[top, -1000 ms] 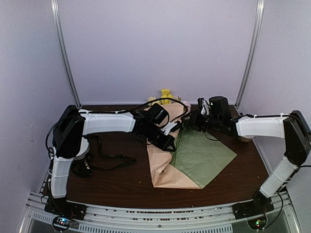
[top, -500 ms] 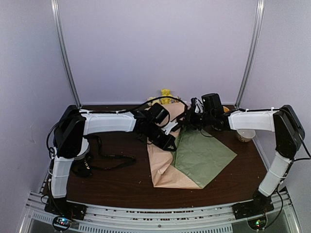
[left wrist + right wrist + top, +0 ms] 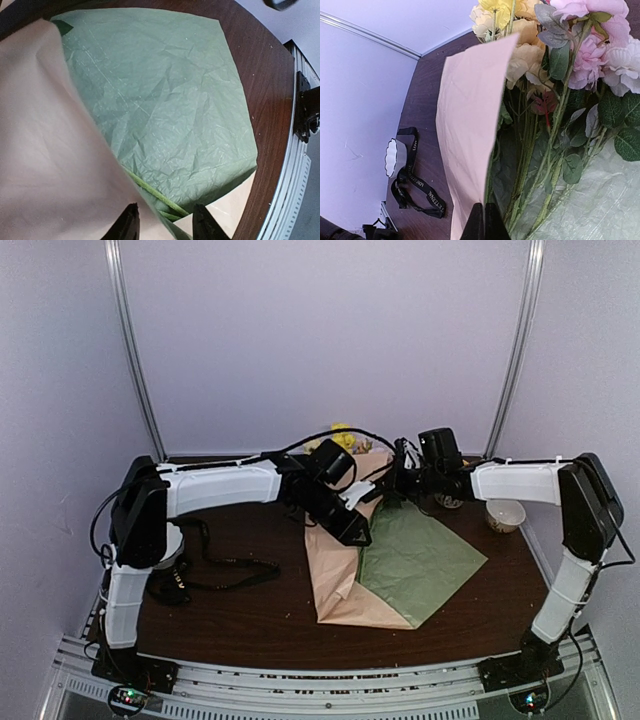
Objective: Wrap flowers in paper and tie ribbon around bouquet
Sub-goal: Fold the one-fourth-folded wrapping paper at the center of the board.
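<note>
Large crinkled tan-peach paper sheet lies in middle of dark wood table, green inner face up on right half. Long narrow black ribbon heaped at left, well apart from sheet. Left gripper above sheet, fingers parted by narrow gap, gripping nothing. Right gripper fingers pressed together on lifted sheet edge. Bunch of yellow, pink, cream blossoms at far end, stems on green face.

The crinkled paper, pale green inside and peach outside, lies spread beneath the left gripper, one peach flap rising from the pinching right gripper, with the yellow, cream and pink flowers lying on it just beyond, and the black lettered ribbon looped well off to that gripper's left.
</note>
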Action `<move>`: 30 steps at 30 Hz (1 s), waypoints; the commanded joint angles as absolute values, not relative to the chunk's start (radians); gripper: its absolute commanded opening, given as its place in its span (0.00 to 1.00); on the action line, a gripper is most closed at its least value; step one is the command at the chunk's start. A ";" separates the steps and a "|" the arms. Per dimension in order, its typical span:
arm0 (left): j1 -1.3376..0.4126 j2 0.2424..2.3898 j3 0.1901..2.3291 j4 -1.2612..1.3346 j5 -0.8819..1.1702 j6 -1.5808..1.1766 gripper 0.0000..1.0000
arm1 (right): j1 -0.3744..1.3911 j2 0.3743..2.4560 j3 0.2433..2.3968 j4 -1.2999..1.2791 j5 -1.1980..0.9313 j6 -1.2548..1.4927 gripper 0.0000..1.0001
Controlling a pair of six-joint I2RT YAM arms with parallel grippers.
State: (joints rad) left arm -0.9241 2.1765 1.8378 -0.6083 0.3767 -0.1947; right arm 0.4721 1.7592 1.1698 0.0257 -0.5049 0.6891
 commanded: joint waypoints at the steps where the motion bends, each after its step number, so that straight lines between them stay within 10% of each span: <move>1: -0.953 2.095 1.874 -0.743 0.308 -0.096 0.43 | 0.446 1.796 1.245 -0.025 -0.545 0.597 0.00; 8: -1.038 1.944 1.674 -0.840 0.243 -0.040 0.61 | 0.443 1.815 1.262 -0.009 -0.570 0.596 0.00; 30: -1.177 1.970 1.578 -0.738 0.042 0.076 0.41 | 0.444 1.802 1.253 -0.021 -0.584 0.605 0.00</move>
State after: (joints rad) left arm -1.1625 1.9419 1.5772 -0.7898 0.1089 0.0326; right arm 0.4507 1.8126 1.2392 -0.0204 -0.5770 0.6079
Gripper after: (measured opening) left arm 0.451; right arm 0.011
